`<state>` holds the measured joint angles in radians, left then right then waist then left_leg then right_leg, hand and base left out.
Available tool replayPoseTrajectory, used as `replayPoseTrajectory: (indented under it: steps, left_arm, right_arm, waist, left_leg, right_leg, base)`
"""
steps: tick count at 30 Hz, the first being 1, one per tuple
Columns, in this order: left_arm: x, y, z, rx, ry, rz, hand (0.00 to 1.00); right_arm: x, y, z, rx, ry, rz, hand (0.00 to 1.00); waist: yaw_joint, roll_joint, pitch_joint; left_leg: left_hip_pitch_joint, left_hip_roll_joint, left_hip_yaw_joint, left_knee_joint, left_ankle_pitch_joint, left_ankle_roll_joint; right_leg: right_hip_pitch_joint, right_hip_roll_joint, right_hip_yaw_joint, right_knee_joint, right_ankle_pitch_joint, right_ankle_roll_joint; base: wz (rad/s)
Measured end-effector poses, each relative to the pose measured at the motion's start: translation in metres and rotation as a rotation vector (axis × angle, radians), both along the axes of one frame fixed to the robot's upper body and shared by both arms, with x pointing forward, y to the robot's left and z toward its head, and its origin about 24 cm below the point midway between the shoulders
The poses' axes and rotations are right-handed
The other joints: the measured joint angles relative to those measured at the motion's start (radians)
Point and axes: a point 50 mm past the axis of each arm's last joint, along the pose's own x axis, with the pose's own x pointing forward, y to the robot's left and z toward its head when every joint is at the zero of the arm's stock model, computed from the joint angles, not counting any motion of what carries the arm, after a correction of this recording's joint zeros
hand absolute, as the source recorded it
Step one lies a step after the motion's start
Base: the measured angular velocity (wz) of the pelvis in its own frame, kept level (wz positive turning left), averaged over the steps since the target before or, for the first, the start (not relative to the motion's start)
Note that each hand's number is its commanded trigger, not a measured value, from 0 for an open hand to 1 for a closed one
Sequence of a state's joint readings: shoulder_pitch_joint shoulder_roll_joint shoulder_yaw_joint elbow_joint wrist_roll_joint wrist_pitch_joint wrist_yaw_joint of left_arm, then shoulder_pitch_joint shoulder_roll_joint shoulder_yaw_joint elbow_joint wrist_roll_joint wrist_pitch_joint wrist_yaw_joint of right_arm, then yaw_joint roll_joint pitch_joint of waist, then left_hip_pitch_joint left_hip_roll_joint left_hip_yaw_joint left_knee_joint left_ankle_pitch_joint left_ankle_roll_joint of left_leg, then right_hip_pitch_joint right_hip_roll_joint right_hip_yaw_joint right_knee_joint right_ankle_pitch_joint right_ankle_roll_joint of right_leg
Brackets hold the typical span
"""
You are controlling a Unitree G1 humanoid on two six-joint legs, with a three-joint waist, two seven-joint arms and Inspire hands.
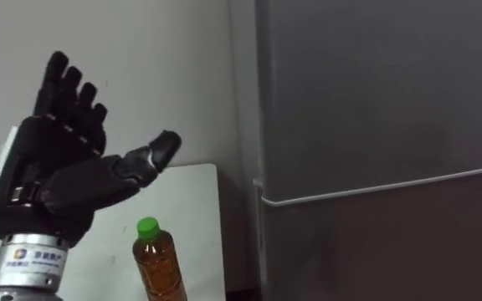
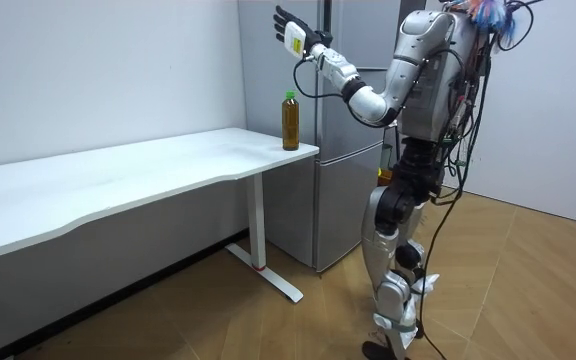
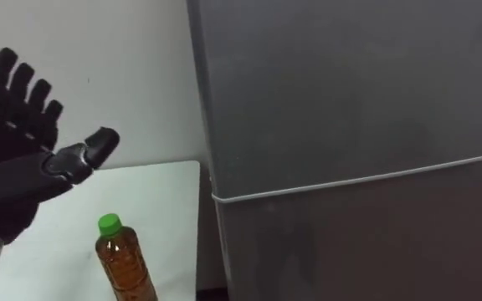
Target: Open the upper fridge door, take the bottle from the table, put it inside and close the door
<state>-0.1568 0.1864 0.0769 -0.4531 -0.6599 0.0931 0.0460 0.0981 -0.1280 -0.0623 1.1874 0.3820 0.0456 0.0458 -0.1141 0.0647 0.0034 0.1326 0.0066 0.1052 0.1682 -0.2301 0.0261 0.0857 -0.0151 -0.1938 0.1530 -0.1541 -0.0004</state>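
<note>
- We hold L hand [image 1: 57,180] up over bottle [image 1: 159,263], fingers spread, empty, not touching.
- Bottle upright at table [image 1: 197,209] corner, beside shut fridge [image 1: 375,100].

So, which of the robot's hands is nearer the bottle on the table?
Left. The left hand hovers open above the bottle, to its left; the right hand is nowhere near it.

My left hand [image 1: 61,171] is matte black with ribbed fingers — a silver, labelled cuff at the wrist, silver-grey limbs, dark cables.
</note>
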Motion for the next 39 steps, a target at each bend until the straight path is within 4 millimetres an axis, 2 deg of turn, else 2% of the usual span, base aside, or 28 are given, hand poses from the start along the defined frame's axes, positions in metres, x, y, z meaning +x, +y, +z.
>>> replayPoseTrajectory:
  steps: [2, 5, 21, 25, 28, 31, 32, 33, 35, 37, 39]
  left_arm:
    - [0.0, -0.009, -0.002, -0.013, 0.009, -0.075, 0.0]
    - [0.0, -0.012, -0.003, -0.031, 0.013, -0.119, 0.0]
    - [-0.001, -0.052, -0.017, 0.001, 0.099, -0.351, 0.0]
    - [-0.005, -0.068, -0.02, 0.029, 0.105, -0.44, 0.0]
    - [-0.005, -0.069, -0.021, 0.031, 0.108, -0.446, 0.0]
    - [-0.005, -0.069, -0.021, 0.033, 0.105, -0.45, 0.0]
    - [-0.005, -0.069, -0.021, 0.041, 0.102, -0.449, 0.42]
    - [-0.005, -0.07, -0.021, 0.051, 0.095, -0.448, 0.65]
    - [-0.005, -0.071, -0.021, 0.063, 0.088, -0.449, 1.0]
    - [-0.005, -0.072, -0.021, 0.072, 0.083, -0.446, 1.0]
    - [-0.004, -0.071, -0.022, 0.064, 0.088, -0.44, 1.0]
  right_arm:
    - [0.0, 0.0, 0.0, 0.001, 0.008, -0.002, 0.0]
    - [0.004, 0.001, 0.0, 0.003, 0.008, 0.005, 0.0]
    - [0.008, 0.003, -0.001, 0.02, 0.026, 0.011, 0.0]
    - [0.012, 0.001, 0.0, 0.011, 0.026, 0.046, 0.0]
    - [0.014, -0.001, 0.001, 0.003, 0.03, 0.075, 0.0]
    - [0.014, -0.001, 0.001, 0.004, 0.03, 0.081, 0.0]
    - [0.014, -0.001, 0.001, 0.006, 0.029, 0.082, 0.0]
    - [0.015, -0.001, 0.001, 0.011, 0.029, 0.084, 0.0]
    - [0.016, -0.001, 0.001, 0.018, 0.028, 0.09, 0.0]
    - [0.018, 0.001, 0.001, 0.027, 0.025, 0.105, 0.0]
    - [0.018, 0.002, 0.001, 0.029, 0.022, 0.111, 0.0]
  waist:
    - [-0.004, 0.002, -0.0011]
    - [-0.024, 0.004, -0.002]
    - [-0.05, 0.004, 0.0003]
    - [-0.05, 0.01, -0.0046]
    - [-0.048, 0.012, -0.0058]
    - [-0.049, 0.016, -0.0033]
    - [-0.049, 0.017, -0.0027]
    - [-0.049, 0.018, -0.0011]
    - [-0.05, 0.018, 0.0012]
    - [-0.049, 0.013, 0.008]
    - [-0.046, 0.011, 0.0113]
  left_leg:
    - [0.0, 0.0, 0.0, 0.0, 0.0, 0.0]
    - [0.0, 0.001, 0.001, 0.0, 0.0, 0.0]
    - [-0.005, 0.003, 0.007, -0.002, 0.0, 0.0]
    - [-0.019, 0.004, 0.008, 0.0, 0.0, 0.0]
    - [-0.018, 0.008, 0.008, 0.0, 0.0, 0.0]
    - [-0.017, 0.008, 0.007, 0.0, 0.0, 0.0]
    - [-0.017, 0.008, 0.007, 0.0, 0.0, 0.0]
    - [-0.017, 0.008, 0.006, 0.0, 0.0, 0.0]
    - [-0.017, 0.008, 0.007, 0.0, 0.0, 0.0]
    - [-0.017, 0.008, 0.007, 0.0, 0.0, 0.0]
    - [-0.018, 0.008, 0.007, 0.0, 0.0, 0.0]
  right_leg:
    - [0.001, 0.002, -0.001, 0.0, 0.0, 0.0]
    - [0.001, 0.002, 0.001, -0.001, 0.0, -0.001]
    - [-0.007, 0.004, 0.012, -0.003, 0.0, -0.001]
    - [-0.019, 0.003, 0.008, -0.003, 0.002, -0.001]
    - [-0.015, 0.002, 0.005, -0.003, 0.002, -0.001]
    - [-0.014, 0.002, 0.003, -0.003, 0.002, -0.001]
    - [-0.014, 0.002, 0.003, -0.003, 0.002, -0.001]
    - [-0.013, 0.001, 0.002, -0.003, 0.002, -0.001]
    - [-0.012, -0.001, 0.0, -0.003, 0.002, -0.001]
    - [-0.011, -0.002, -0.002, -0.003, 0.002, -0.001]
    - [-0.014, -0.002, -0.003, -0.003, 0.002, -0.001]
  base:
    - [0.0]
    - [0.0]
    - [-0.01]
    - [0.02]
    - [0.04]
    - [0.04]
    - [0.0]
    - [0.0]
    - [0.04]
    - [0.06]
    - [0.02]
